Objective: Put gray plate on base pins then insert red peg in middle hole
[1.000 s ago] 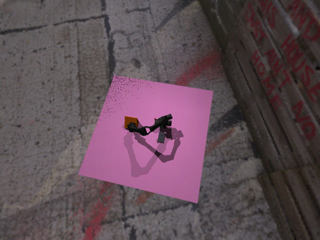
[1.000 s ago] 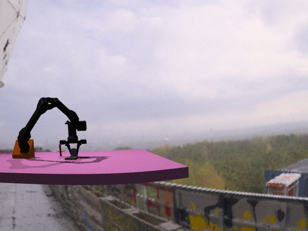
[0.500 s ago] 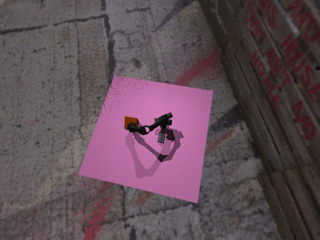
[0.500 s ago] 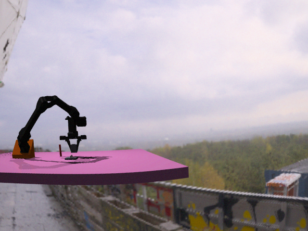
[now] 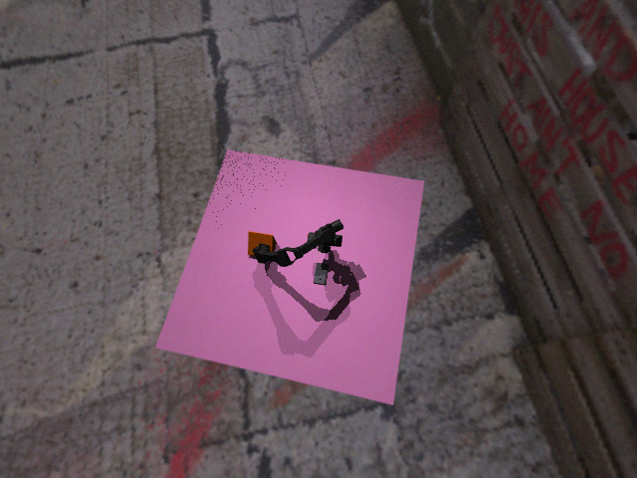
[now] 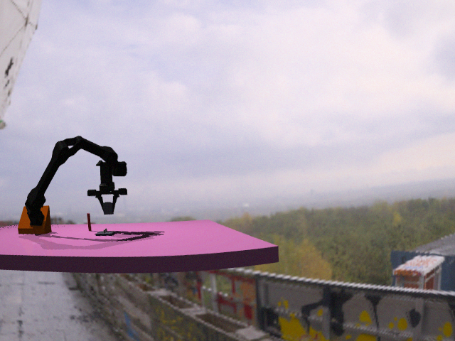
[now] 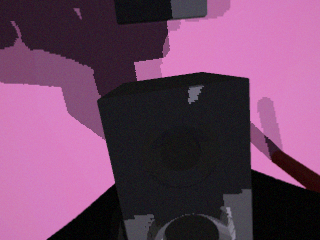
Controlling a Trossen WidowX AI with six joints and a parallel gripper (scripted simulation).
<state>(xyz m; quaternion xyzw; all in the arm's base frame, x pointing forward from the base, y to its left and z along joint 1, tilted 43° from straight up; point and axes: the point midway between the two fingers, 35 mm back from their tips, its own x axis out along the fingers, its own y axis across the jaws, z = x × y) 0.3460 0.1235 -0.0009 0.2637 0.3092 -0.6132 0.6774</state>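
Observation:
My gripper is shut on the gray plate and holds it well above the table. The plate fills the middle of the wrist view, with a dark round mark on its face; its exact tilt is hard to tell. The gray base lies on the table below the gripper, partly cut off in the wrist view. A small pin shows on it in the exterior view. The red peg stands upright on the table beside the base.
The pink table carries the orange block under the arm's foot. The arm's dark shadows fall across the table around the base. The red peg stands between the orange block and the base in the exterior view.

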